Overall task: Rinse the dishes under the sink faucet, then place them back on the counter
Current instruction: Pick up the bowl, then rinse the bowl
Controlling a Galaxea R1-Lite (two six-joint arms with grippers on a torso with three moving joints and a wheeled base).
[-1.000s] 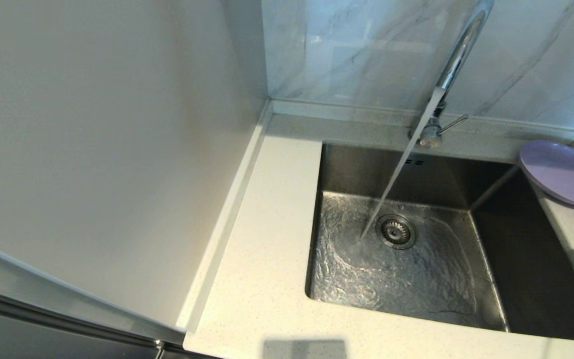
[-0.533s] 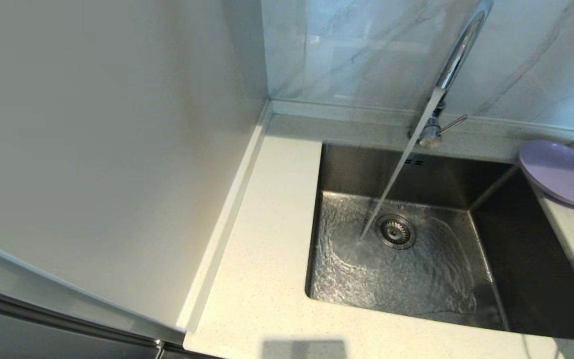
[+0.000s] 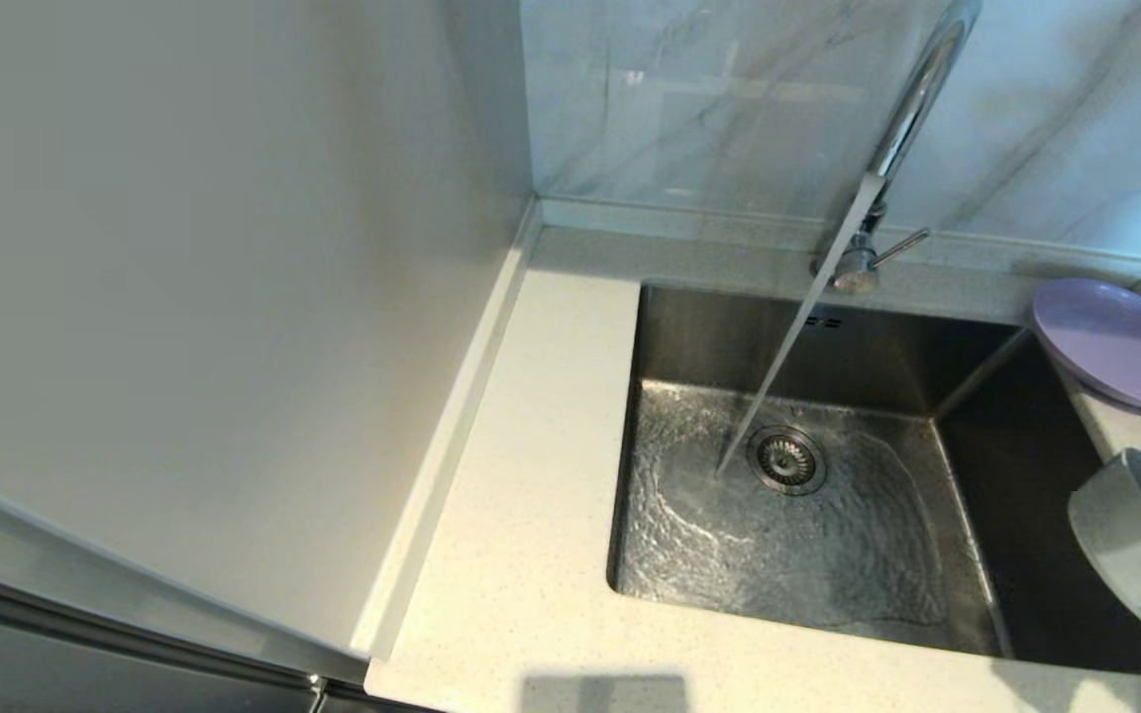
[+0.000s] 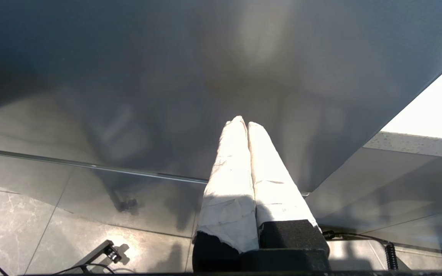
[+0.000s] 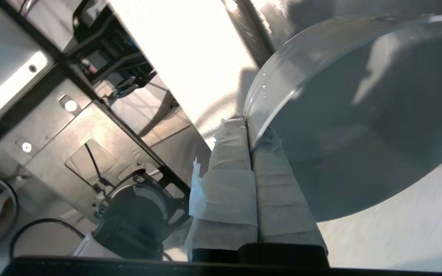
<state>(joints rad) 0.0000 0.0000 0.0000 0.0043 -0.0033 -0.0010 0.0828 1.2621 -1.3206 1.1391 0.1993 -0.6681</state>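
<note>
My right claw is clamped tight on the rim of a small whitish round bowl, tilted over the right edge of the rectangular brushed-steel sink. Water runs from the tall chrome gooseneck faucet. The wide lilac plate sits at the cream speckled counter's back-right corner. My left claw hangs parked, fingers pressed together, holding nothing.

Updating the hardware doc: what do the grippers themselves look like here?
Both match. The left gripper has two long tapered fingers wrapped in wrinkled white tape or cloth, set in a black blocky base. The right gripper has the same white-wrapped fingers on a black base, with a loose flap of wrap on one side. No markings are visible on either.
</note>
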